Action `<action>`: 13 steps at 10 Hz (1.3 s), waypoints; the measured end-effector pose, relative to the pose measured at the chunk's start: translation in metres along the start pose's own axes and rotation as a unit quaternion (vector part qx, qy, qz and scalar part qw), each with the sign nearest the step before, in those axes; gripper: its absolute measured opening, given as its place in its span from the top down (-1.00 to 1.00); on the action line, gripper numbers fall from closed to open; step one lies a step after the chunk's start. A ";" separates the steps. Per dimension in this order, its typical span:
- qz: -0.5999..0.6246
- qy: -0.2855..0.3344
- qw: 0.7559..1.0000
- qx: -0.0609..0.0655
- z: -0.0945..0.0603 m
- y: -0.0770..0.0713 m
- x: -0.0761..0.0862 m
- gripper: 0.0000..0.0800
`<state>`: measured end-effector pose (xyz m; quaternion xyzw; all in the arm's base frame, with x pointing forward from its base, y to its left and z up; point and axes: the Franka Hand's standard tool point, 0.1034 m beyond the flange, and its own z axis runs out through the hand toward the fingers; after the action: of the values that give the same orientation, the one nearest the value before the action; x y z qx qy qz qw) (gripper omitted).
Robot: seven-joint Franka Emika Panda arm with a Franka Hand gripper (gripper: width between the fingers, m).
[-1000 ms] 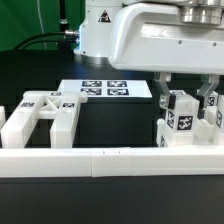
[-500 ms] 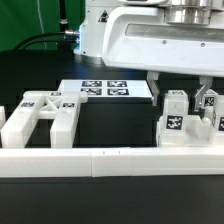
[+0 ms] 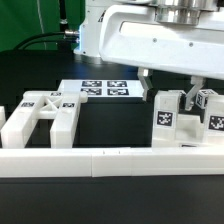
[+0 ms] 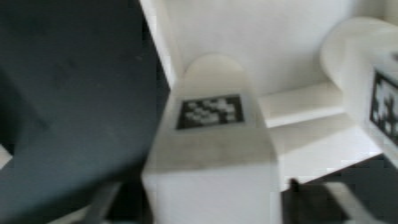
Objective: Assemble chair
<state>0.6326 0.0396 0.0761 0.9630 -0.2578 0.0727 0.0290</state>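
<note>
Gripper point(image 3: 168, 93) hangs low over the chair parts at the exterior view's right, fingers point(image 3: 147, 86) either side of a tagged upright block point(image 3: 163, 114) that stands among other tagged pieces point(image 3: 211, 112) just beside the long rail point(image 3: 100, 160); can't tell whether they pinch it or stand just clear. Step in hand, I'd say, is turning the whole right-hand cluster, this block included, square to the rail, w/ the slotted panel point(image 3: 38, 115) lying well apart at the exterior view's left, near the marker board point(image 3: 105, 90). Next move prob. calls for a straight lift clear of the block w/o tipping it, then a reach across for the panel.
</note>
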 end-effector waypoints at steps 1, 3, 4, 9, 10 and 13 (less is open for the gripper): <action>-0.013 0.001 1.000 0.001 -0.002 0.000 0.000 -0.32; -0.071 0.004 0.997 0.014 -0.025 0.000 -0.001 -0.60; -0.086 0.004 0.996 0.020 -0.035 -0.001 -0.006 -0.60; -0.092 0.019 0.995 0.042 -0.043 0.003 -0.006 -0.62; -0.080 0.019 0.995 0.062 -0.046 0.010 -0.009 -0.62; -0.072 0.013 0.994 0.080 -0.047 0.010 -0.016 -0.62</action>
<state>0.6081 0.0434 0.1201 0.9773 -0.1807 0.1031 -0.0399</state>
